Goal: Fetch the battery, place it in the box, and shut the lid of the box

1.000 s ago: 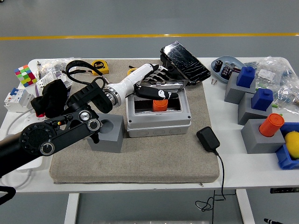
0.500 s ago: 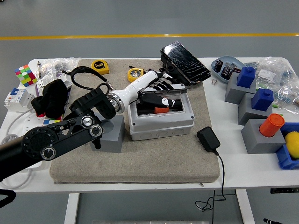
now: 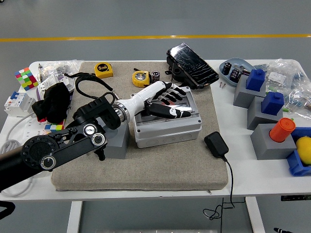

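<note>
One hand, the left hand (image 3: 167,99), lay flat with fingers spread, holding nothing, on the clear lid (image 3: 182,104) of the grey box (image 3: 167,128) on the mat (image 3: 146,165); the battery was hidden, presumably inside. The rigid, slick plastic lid looked best pressed along its front edge.

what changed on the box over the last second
The left hand swung the clear lid down over the grey box; the orange battery inside no longer shows, and the hand now lies flat on the lid. The box shifted and turned slightly; the black adapter and grey blocks stayed put.
</note>
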{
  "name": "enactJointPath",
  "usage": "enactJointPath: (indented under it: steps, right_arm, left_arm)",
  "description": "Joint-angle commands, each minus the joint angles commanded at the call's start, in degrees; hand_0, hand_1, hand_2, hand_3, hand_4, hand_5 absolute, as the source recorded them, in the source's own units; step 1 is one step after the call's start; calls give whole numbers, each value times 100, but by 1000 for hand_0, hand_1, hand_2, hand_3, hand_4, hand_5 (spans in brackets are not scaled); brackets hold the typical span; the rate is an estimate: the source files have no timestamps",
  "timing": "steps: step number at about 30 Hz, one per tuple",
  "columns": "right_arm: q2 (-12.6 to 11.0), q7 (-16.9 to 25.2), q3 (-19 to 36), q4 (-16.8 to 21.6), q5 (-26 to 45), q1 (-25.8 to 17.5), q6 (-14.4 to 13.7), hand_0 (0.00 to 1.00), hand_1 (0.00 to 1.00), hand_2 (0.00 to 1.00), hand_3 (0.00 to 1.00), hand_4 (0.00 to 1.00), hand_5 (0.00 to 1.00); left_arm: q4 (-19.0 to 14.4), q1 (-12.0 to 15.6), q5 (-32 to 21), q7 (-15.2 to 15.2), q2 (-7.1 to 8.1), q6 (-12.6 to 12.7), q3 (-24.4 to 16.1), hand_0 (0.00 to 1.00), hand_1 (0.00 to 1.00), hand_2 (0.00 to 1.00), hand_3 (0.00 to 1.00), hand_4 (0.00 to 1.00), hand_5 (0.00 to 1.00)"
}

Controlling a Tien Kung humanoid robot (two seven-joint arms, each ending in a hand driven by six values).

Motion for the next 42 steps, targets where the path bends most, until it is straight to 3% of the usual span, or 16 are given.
enactJointPath:
  steps: [7,11,19,23,26,29,30,37,42]
  right_arm:
    - [12,-3,25,-6,-5,-3,3,670,671,685,531,908,477]
    - [13,-2,33,-21,4,-6,4,670,671,685,531,908,477]
    - [17,-3,3,-151,125,9,10,670,671,685,531,908,477]
    - [-7,1,70,-171,110,22,1,670,671,685,531,908,477]
    - [-15,2,124,-173,86,30,-2,670,671,684,531,908,479]
    - [-13,2,151,-179,76,28,1,670,671,684,531,908,479]
    - [-9,1,155,-183,73,28,3,670,671,684,531,907,478]
    - [-3,10,235,-163,21,41,2,669,671,685,531,907,478]
    - [1,4,241,-169,20,45,7,668,671,685,531,907,477]
  left_arm:
    - [-403,235,210,-114,77,82,-651,638,708,694,713,998,375]
    - [-572,474,246,-341,145,183,-1076,638,708,694,713,998,375]
    - [-688,1407,-484,-1442,424,582,-2275,616,703,672,660,998,367]
    - [-715,1965,-872,-1793,471,661,-2975,616,703,672,660,998,367]
    - [-783,2438,-1020,-1922,449,708,-3582,592,695,658,642,998,371]
    - [-758,2734,-1170,-2029,414,755,-4015,592,695,658,642,998,371]
    - [-749,2808,-1214,-2058,418,774,-4127,543,669,615,610,998,361]
    - [-752,3137,-1428,-1918,666,642,-4439,531,664,614,610,998,369]
    - [-782,3281,-1292,-1813,602,555,-4768,521,654,614,610,998,374]
